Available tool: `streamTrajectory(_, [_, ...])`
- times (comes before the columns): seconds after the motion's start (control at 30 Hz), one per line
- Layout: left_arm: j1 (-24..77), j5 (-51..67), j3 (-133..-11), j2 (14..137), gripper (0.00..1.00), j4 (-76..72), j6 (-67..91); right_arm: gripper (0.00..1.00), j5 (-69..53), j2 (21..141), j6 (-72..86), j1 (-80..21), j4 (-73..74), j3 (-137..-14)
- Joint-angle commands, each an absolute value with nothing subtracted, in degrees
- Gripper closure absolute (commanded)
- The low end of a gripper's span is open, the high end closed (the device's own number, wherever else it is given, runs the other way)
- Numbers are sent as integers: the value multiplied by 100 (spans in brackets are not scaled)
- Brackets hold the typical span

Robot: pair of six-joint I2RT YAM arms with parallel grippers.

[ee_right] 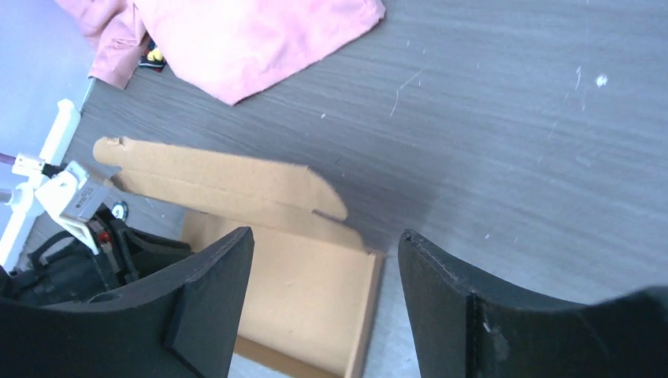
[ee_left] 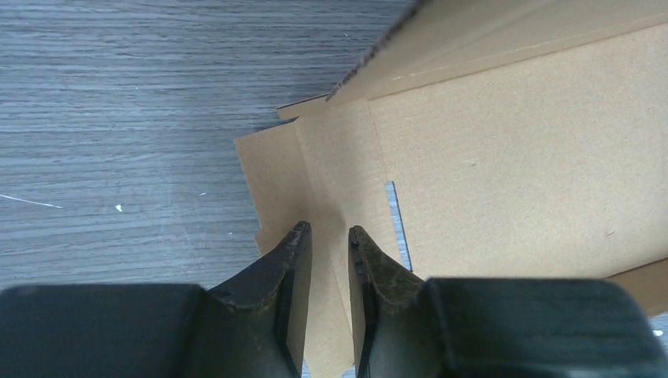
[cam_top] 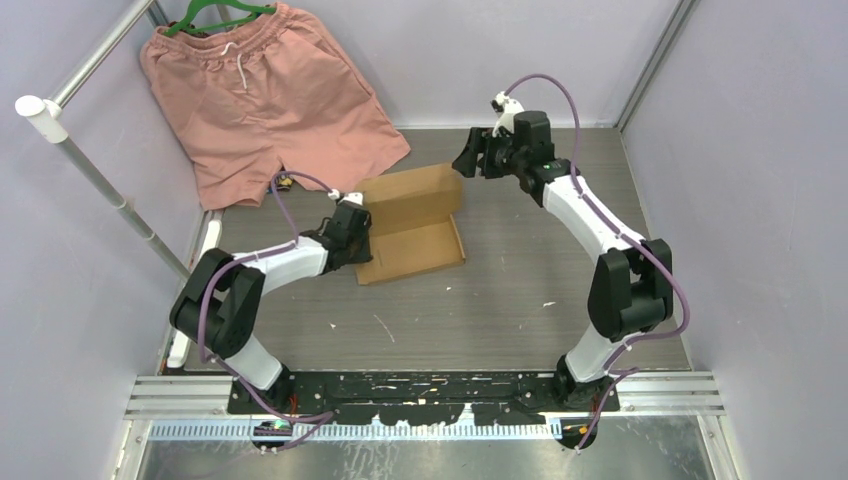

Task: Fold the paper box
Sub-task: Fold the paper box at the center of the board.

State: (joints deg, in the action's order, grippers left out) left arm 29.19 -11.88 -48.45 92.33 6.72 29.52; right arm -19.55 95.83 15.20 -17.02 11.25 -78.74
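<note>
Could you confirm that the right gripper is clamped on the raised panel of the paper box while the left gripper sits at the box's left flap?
Not quite: the right gripper is open, its fingers spread wide with nothing gripped between them, so it is not clamped on the paper box; the right wrist view shows this. The left gripper does sit at the box's left flap.

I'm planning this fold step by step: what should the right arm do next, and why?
Probably bring the right gripper onto the free end of the raised panel of the paper box and close. Its fingers stand wide apart with nothing between them, right beside that panel's end.
</note>
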Motion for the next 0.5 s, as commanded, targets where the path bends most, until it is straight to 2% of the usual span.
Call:
streamTrajectory(0.0, [2781,-1022,-4951,8830,74,690,2883,27,-2770,9697,775,-1631,515,-7853])
streamTrajectory(0.23, [2349,224,-5318,8611,70,1041,2884,26,-3733,10250,628,-1547,-661,-7746])
streamTrajectory(0.47, [2099,904,-5808,8457,70,1616,2737,27,-4151,10778,686,-1530,-826,-8134])
